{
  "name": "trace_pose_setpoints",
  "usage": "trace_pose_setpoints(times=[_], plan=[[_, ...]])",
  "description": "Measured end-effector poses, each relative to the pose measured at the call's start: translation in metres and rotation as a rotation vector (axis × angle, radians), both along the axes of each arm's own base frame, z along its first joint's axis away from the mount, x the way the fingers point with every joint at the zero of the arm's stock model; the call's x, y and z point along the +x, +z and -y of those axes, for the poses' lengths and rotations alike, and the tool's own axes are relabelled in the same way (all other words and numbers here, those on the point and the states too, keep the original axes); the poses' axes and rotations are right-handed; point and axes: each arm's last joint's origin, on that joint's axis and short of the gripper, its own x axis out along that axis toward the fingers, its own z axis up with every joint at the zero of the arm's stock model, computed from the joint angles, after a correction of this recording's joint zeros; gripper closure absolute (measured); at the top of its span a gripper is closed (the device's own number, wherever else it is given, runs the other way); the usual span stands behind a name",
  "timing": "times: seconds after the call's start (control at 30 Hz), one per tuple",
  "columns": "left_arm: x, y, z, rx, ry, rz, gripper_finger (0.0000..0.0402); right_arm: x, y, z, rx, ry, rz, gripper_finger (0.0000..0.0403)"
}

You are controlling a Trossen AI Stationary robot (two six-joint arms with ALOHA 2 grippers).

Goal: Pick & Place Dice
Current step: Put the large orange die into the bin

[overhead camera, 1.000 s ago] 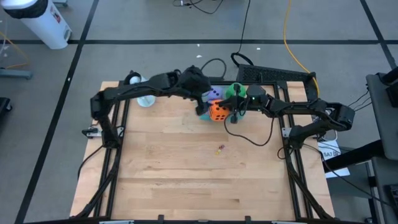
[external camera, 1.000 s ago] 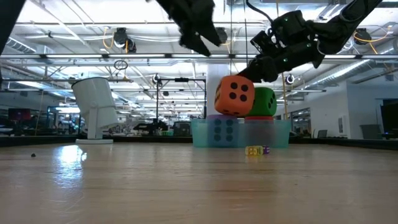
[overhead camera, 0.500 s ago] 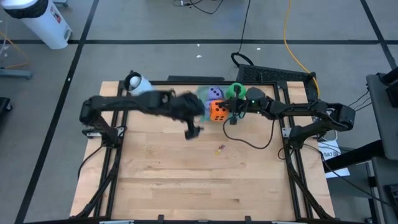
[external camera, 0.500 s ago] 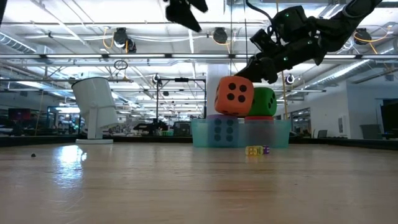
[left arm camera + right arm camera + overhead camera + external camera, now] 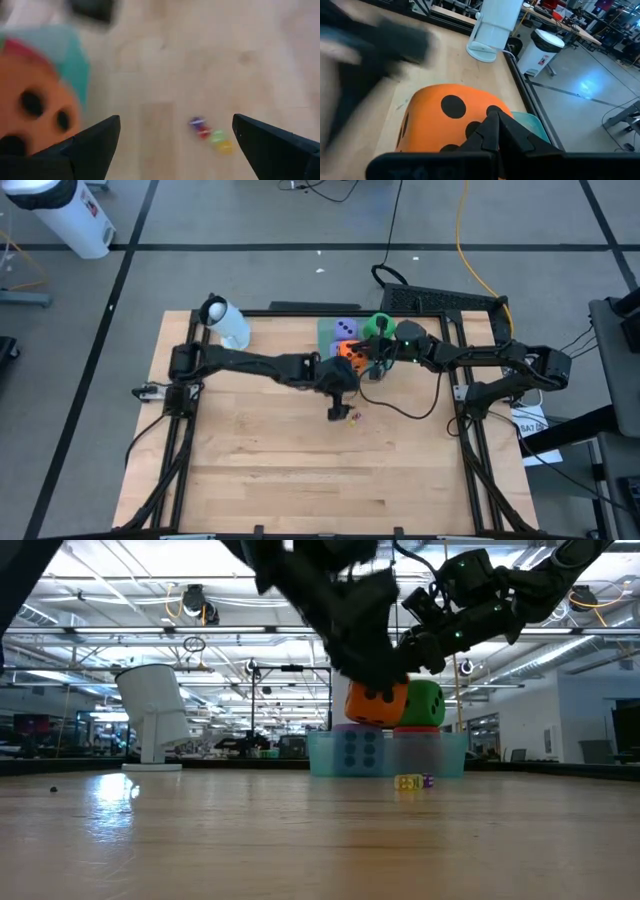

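The orange die (image 5: pixel 350 352) sits tilted on top of the other dice in the translucent teal tray (image 5: pixel 445 755). A purple-blue die (image 5: pixel 345 329) and the green die (image 5: pixel 380 326) lie behind it. A red strip (image 5: pixel 420 727) shows under the green die (image 5: pixel 425 702). My right gripper (image 5: pixel 496 117) is shut, with its tips over the orange die (image 5: pixel 445 120). My left gripper (image 5: pixel 176 120) is open and hovers over bare table just near of the tray, above a small colourful piece (image 5: pixel 210 135). My right gripper (image 5: pixel 415 655) comes slanting down from the table's right. Its shut fingertips stand at the orange die's upper face (image 5: pixel 470 127). I cannot tell whether they touch it.
A white cylinder (image 5: pixel 228 325) stands at the far left of the table. The small colourful piece (image 5: pixel 353 419) lies on the wood near the middle. Black cables (image 5: pixel 400 405) trail from the right arm. Bare wood spreads toward the near edge.
My left arm has swung away from above the tray, toward the table's near edge and a little right. It has come down over the small colourful piece. The right gripper has stayed at the orange die.
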Motion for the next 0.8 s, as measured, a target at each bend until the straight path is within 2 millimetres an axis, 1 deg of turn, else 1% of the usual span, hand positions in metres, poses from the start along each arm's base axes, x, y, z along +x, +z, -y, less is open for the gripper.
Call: trace_pose_setpoints(times=[0.1,0.27,0.67,0.8], plan=[[0.002,-0.010,-0.022,-0.018,0.064,-0.016,0.0007,0.000,0.001,0.000,-0.012,-0.005,-0.001,0.0403],[-0.001,-0.010,-0.040,-0.025,0.107,-0.017,0.0007,0.000,0.000,0.001,-0.021,-0.012,-0.004,0.0403],[-0.001,-0.008,-0.044,0.038,0.132,-0.006,0.0007,0.000,0.001,0.000,-0.019,0.010,0.004,0.0403],[-0.001,-0.008,-0.045,0.070,0.160,-0.009,0.0007,0.003,0.003,-0.004,-0.026,0.026,0.019,0.0403]])
